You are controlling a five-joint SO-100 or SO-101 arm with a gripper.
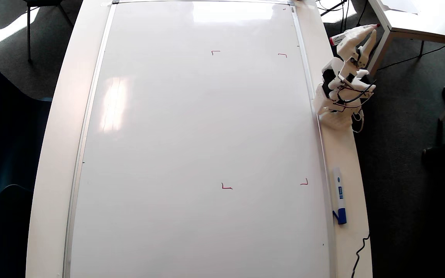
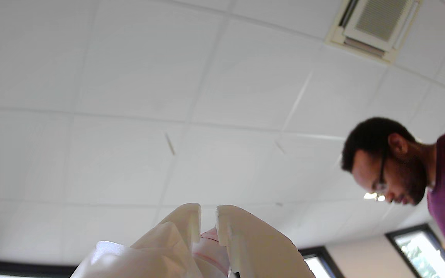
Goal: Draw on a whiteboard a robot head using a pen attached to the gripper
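Note:
The whiteboard lies flat and covers most of the white table; it bears only four small red corner marks, such as one. No robot head outline shows on it. The white arm is folded at the board's right edge. The gripper is off the board at the upper right, lifted and pointing away from it. It is shut on the pen, a white marker with red ends. In the wrist view the gripper points at the ceiling with the pen clamped between the fingers.
A white marker with a blue cap lies on the table strip right of the board. A black cable runs off the lower right. Another table stands at the top right. A person leans in at the right of the wrist view.

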